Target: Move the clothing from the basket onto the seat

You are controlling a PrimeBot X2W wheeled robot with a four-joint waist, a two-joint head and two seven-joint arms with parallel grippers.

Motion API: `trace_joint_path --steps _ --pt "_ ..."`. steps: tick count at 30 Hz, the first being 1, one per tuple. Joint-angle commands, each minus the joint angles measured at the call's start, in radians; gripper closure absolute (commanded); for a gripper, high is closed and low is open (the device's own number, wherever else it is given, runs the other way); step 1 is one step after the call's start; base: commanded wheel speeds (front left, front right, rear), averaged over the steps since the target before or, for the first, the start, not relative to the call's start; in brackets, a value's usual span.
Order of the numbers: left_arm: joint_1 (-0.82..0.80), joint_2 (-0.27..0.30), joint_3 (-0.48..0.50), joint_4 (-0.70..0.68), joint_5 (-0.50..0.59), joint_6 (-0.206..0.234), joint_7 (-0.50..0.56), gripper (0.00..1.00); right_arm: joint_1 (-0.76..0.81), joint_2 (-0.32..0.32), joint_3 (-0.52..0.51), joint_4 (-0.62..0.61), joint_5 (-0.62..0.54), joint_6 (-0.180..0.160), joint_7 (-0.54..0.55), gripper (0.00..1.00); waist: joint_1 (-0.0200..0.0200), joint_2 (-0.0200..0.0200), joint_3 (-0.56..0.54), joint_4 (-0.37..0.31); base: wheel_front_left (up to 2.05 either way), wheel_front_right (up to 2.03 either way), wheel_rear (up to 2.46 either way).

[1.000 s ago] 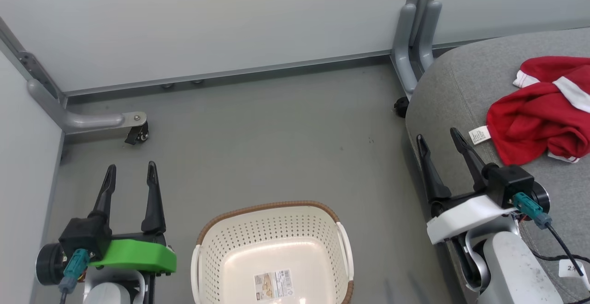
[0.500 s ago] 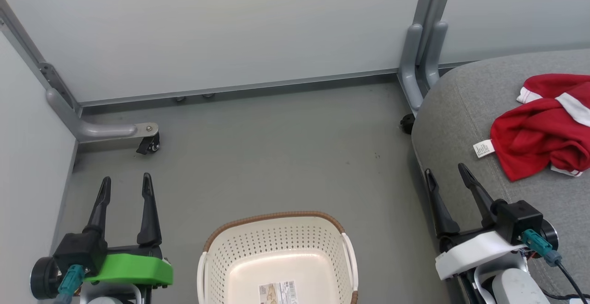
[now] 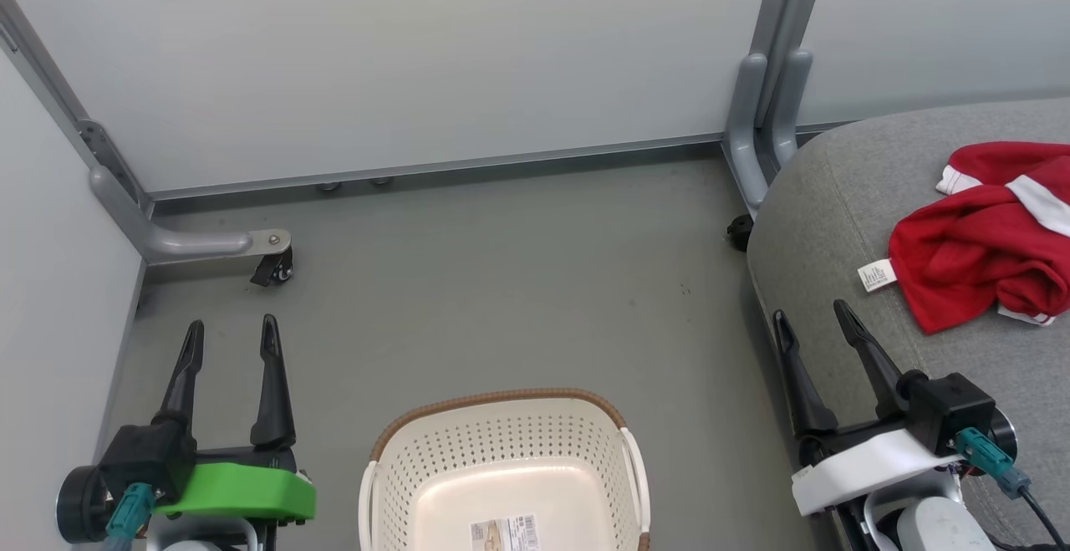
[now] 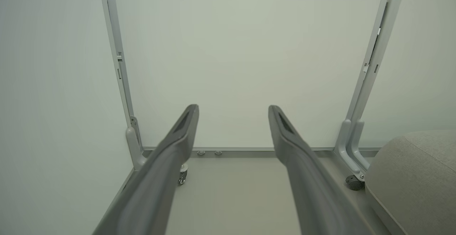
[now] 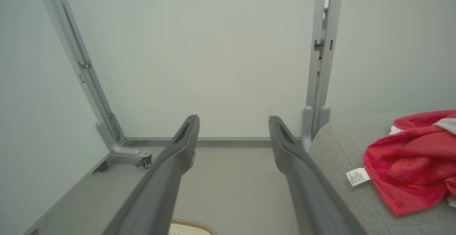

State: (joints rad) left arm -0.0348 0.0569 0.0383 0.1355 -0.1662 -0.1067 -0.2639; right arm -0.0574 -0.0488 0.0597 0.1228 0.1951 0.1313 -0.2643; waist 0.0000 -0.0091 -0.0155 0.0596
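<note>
- We see the clothing [image 3: 978,242] heaped on the seat [image 3: 836,200], just right of our right tool [image 3: 807,310].
- The basket [image 3: 493,398], between the tools, looks bare where it shows, so we judge the task done.
- The left tool [image 3: 231,329] and the right tool both gape wide, empty.

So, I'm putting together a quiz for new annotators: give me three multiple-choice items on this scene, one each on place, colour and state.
1. Where does the clothing lie? A on the floor; B on the seat; C in a gripper.
2. What colour is the mount behind the left gripper? A green; B white; C red.
3. What state is the basket in? A heaped with clothing; B upright, nothing red inside; C tipped over.
Answers: 1B, the red heap rests on the grey cushion; 2A, bright green plastic; 3B, its visible bottom bears a label, no clothing.
</note>
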Motion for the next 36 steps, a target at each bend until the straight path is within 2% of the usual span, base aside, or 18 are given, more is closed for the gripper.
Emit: trace_joint_path --steps 1,18,19,20,24,36 --pt "0.013 -0.001 0.003 -0.001 0.009 -0.006 -0.001 0.00 0.013 -0.003 -0.004 -0.006 -0.006 -0.001 0.000 0.00 0.0000 0.0091 0.000 0.000 0.00 0.00 0.00" --pt "0.007 -0.001 0.006 0.032 0.027 -0.006 -0.001 0.00 0.005 -0.003 -0.025 0.017 -0.015 -0.001 0.000 0.00 0.0000 0.0091 0.004 0.004 0.00 0.00 0.00" --pt "0.007 -0.002 0.007 0.033 0.027 -0.005 -0.001 1.00 0.004 -0.003 -0.026 0.017 -0.015 -0.001 0.000 1.00 0.0000 0.0091 0.004 0.004 0.00 0.00 0.00" --pt "0.003 -0.002 0.002 0.036 0.018 -0.008 0.000 1.00 0.002 0.001 -0.022 0.017 -0.010 0.000 0.000 1.00 0.0000 0.0001 0.004 0.004 0.00 0.00 0.00" --pt "0.002 -0.006 0.003 0.072 0.004 -0.008 0.010 1.00 0.017 0.006 -0.020 0.045 0.006 0.000 0.003 1.00 0.0000 0.0001 0.004 0.003 0.00 0.00 0.00" --pt "-0.012 -0.006 0.017 0.079 -0.231 -0.010 0.072 1.00 0.005 -0.004 -0.035 0.056 0.245 0.000 0.055 1.00 0.0000 0.0009 0.006 -0.003 0.00 0.00 0.00"
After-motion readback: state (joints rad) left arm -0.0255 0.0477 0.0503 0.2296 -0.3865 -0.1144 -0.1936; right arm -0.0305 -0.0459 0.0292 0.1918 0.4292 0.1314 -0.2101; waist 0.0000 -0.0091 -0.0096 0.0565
